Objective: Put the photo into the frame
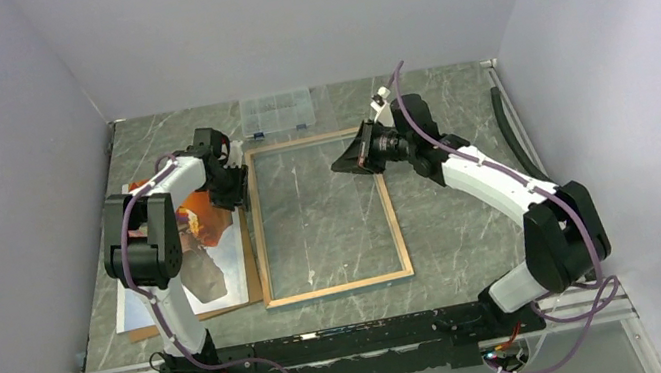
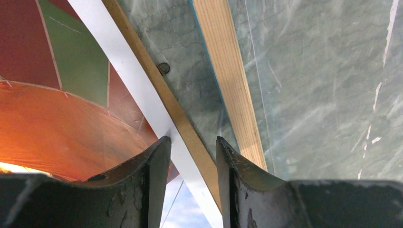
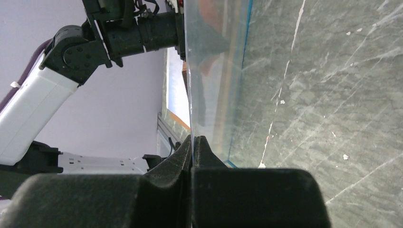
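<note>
The frame [image 1: 339,288] lies wood-coloured back up in the middle of the table. Its rim [image 2: 228,71] also crosses the left wrist view. The photo [image 1: 217,256], an orange-red balloon print with a white border, lies to its left on a thin brown backing board [image 1: 197,318]. My left gripper [image 1: 235,194] hovers open over the photo's right edge. The photo [image 2: 71,123] and the board's edge [image 2: 159,83] show between its fingers [image 2: 192,140]. My right gripper [image 1: 338,167] reaches over the frame, shut [image 3: 192,137] on the edge of a thin clear pane [image 3: 214,85].
A small clear plastic compartment box [image 1: 276,111] stands behind the frame at the back wall. A dark strip [image 1: 511,136] runs along the right wall. The arms' base rail [image 1: 353,345] spans the near edge. The left arm [image 3: 71,52] shows in the right wrist view.
</note>
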### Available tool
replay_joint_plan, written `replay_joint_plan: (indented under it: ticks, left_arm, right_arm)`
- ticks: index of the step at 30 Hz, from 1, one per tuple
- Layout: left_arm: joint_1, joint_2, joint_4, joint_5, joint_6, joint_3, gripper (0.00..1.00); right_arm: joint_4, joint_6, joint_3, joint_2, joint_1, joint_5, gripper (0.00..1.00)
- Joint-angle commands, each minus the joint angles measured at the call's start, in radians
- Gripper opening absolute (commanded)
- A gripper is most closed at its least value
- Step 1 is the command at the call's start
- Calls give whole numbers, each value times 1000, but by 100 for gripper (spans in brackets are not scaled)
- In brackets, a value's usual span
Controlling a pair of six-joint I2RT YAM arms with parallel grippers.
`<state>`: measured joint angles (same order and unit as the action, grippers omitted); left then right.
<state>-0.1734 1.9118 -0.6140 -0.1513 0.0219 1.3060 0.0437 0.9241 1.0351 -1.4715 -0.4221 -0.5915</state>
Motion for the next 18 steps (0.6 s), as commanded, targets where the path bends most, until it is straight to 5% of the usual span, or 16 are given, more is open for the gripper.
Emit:
replay_joint_plan:
  ticks: [1,18]
  left_arm:
    - [-11,-19,-28,-22,-16,-24,45]
    - [-11,-22,-29,-57,-53,-39,44]
  right_arm:
    - [47,16,48,62,-22,45,0]
    - [70,97,117,-8,-33,25,0]
